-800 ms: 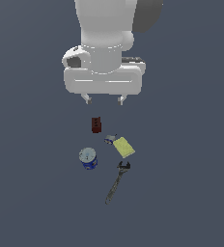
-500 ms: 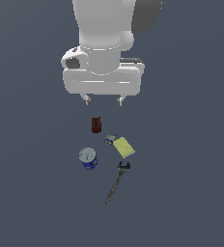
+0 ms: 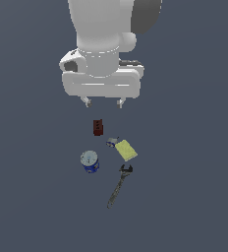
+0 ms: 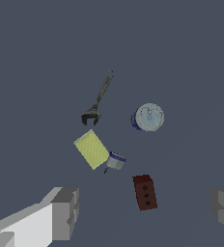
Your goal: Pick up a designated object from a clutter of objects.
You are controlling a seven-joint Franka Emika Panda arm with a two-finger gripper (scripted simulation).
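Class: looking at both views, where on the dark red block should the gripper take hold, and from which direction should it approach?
Probably from straight above, closing on the two long side faces of the dark red block. It stands apart from the clutter, and the open gripper already hangs over it.

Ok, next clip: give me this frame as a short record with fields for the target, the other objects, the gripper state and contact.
target: small dark red-brown rectangular block, standing on the floor, three dark dots on its face
other objects: blue can with a silver top; flat yellow block; tiny grey piece beside the yellow block; long dark wrench
gripper: white parallel gripper, open, hovering above the red-brown block
contact: none; both fingers clear of every object
grasp: not yet made
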